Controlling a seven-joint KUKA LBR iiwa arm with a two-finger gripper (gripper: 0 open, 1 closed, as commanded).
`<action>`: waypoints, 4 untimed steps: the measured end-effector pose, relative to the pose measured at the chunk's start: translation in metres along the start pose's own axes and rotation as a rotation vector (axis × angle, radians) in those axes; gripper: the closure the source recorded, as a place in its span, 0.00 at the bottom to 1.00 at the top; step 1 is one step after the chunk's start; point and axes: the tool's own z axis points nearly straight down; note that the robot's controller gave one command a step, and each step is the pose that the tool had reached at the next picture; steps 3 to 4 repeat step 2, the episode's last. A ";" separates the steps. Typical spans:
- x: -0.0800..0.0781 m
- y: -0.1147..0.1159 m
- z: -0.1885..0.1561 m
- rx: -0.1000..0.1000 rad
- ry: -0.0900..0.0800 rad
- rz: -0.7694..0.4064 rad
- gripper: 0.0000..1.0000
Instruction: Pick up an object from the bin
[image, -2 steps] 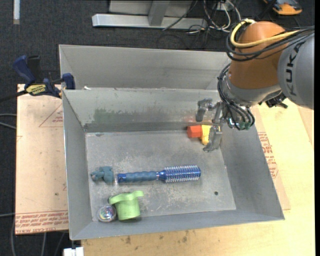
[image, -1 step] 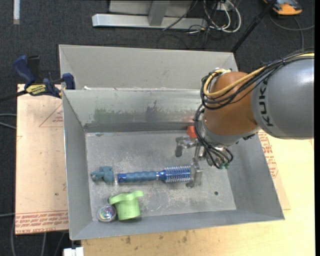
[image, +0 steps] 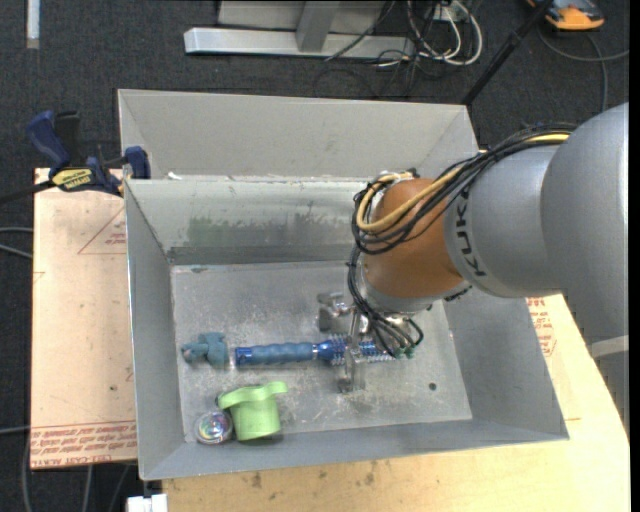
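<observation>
Reaching in from the right of the frame: grey arm, with orange wrist cover and looped cables. Low over the floor of the bin, a little right of centre: gripper. Fingers set apart, one toward the top of the frame and one toward the bottom, with the right end of a blue rod between them. Wide rather than narrow; pressing on the rod or not, cannot tell.

Rod lying flat on the floor, running left to right across the middle of the bin, its right tip under the gripper. Just off its left end, touching or nearly so: small blue-grey piece. Toward the lower left of the bin, below the rod and clear of it: green cap, lying on its side. Right against the cap's left side: small shiny ball, close to the bin's lower-left corner. Both well apart from the gripper.
</observation>
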 end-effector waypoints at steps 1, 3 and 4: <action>-0.001 -0.002 -0.003 0.002 -0.005 0.002 1.00; -0.005 0.003 -0.152 0.004 -0.015 -0.024 1.00; -0.005 0.003 -0.152 0.004 -0.015 -0.024 1.00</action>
